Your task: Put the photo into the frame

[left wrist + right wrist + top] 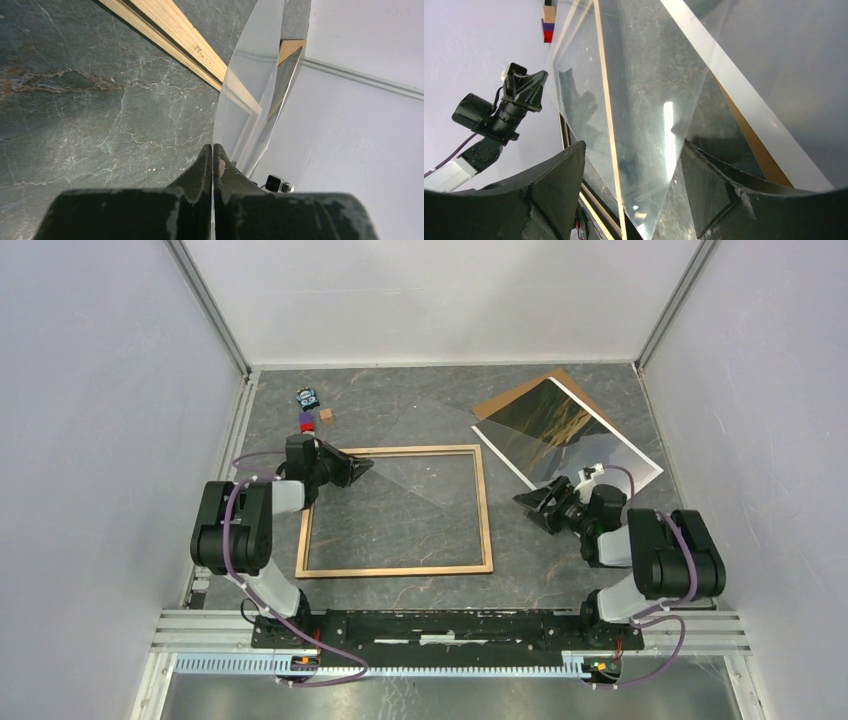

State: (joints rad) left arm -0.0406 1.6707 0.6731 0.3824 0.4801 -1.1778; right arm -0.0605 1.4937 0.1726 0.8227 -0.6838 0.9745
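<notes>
In the top view the brown board [517, 395] is largely covered by the photo [565, 435], and the photo's near corner is hidden behind the right gripper [524, 500] and its wrist. The clear pane [644, 100] is barely made out from above, and its edges show there only as faint lines. The small dark item [308, 398] near the far wall is too small to be identified.

In the left wrist view the frame [170, 30] is cut off by the top edge, and the pane's edge is lost between the fingers of the left gripper [213, 150]. In the right wrist view the coloured blocks [548, 25] are in full view near the top edge, and contact between fingers and pane cannot be judged.
</notes>
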